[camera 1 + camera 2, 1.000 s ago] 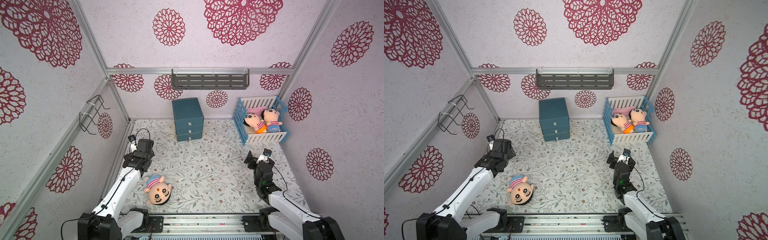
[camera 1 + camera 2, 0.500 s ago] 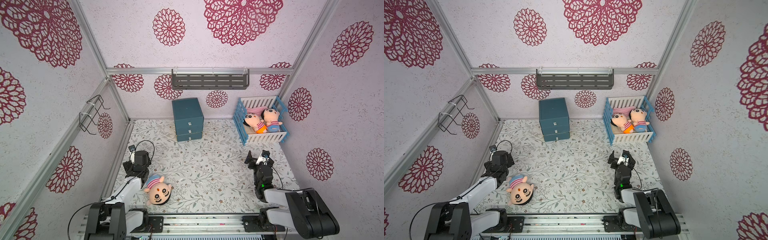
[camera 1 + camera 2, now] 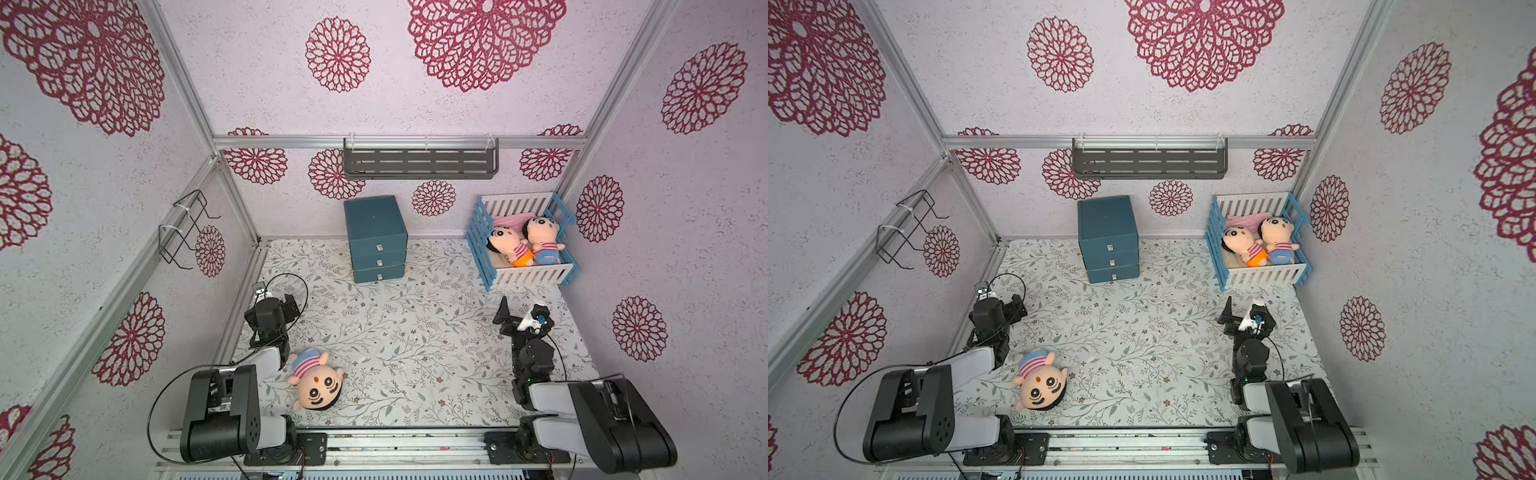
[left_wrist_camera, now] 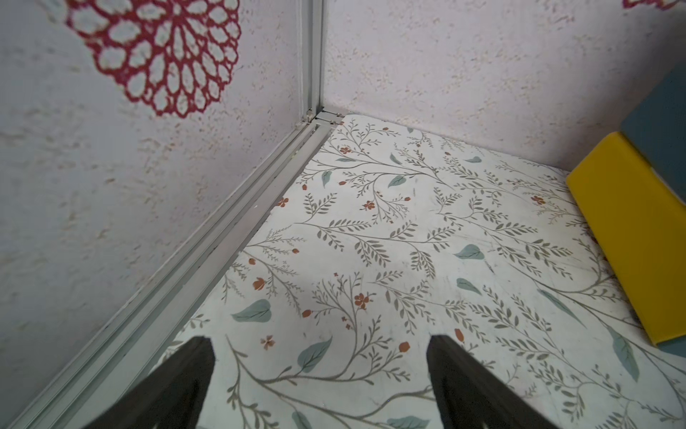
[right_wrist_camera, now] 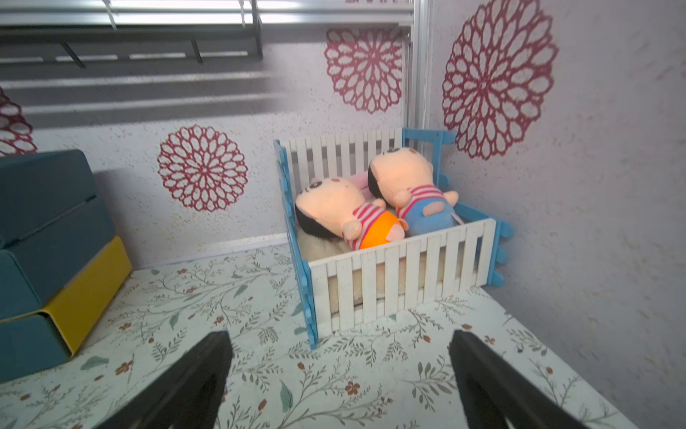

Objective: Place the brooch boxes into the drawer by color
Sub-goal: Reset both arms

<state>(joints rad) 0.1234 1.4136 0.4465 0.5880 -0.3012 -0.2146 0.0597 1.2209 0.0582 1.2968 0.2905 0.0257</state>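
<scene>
The dark teal-blue cabinet of 3 stacked drawers (image 3: 376,239) stands at the back of the floral-patterned tabletop (image 3: 415,332), against the rear wall, with all 3 fronts closed. A yellow panel (image 5: 85,286) shows on its side. The left gripper (image 4: 321,343) hangs over bare tabletop near the left wall, well apart from the cabinet. Its jaws are spread wide with nothing between them. The right gripper (image 5: 341,336) faces the blue-and-white slatted crib (image 5: 401,275), jaws likewise spread and empty. A plush doll in orange shorts (image 5: 375,230) and a plush doll in blue shorts (image 5: 427,215) lie side by side in the crib. A big-headed plush doll with a striped shirt (image 3: 316,382) lies on the tabletop just beside the left arm.
</scene>
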